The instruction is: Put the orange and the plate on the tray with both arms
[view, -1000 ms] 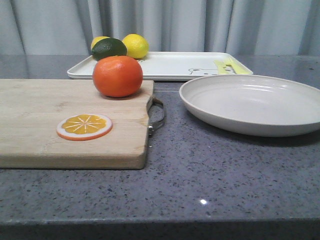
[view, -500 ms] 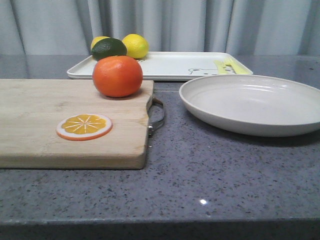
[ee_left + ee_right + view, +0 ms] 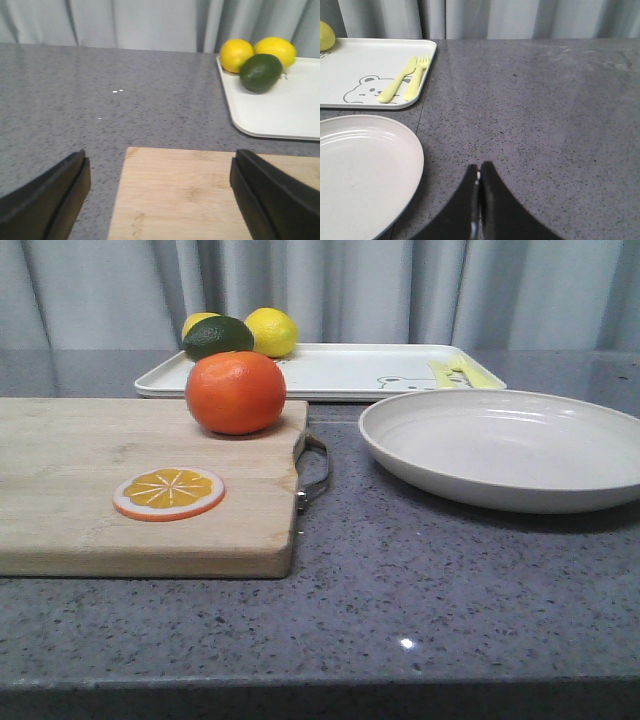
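The orange (image 3: 235, 392) sits on the far right corner of a wooden cutting board (image 3: 90, 490). The off-white plate (image 3: 505, 448) lies on the grey counter to the right and shows in the right wrist view (image 3: 362, 172). The white tray (image 3: 340, 370) stands behind both and shows in both wrist views (image 3: 280, 112) (image 3: 365, 70). No gripper shows in the front view. My left gripper (image 3: 159, 192) is open and empty above the board's far left corner; the orange is out of its view. My right gripper (image 3: 480, 172) is shut and empty over bare counter beside the plate.
Two yellow lemons (image 3: 270, 332) and a dark green fruit (image 3: 217, 336) lie at the tray's left end. A yellow-green fork and knife (image 3: 402, 79) lie at its right end. An orange slice disc (image 3: 168, 493) lies on the board. A metal handle (image 3: 315, 475) sticks out toward the plate.
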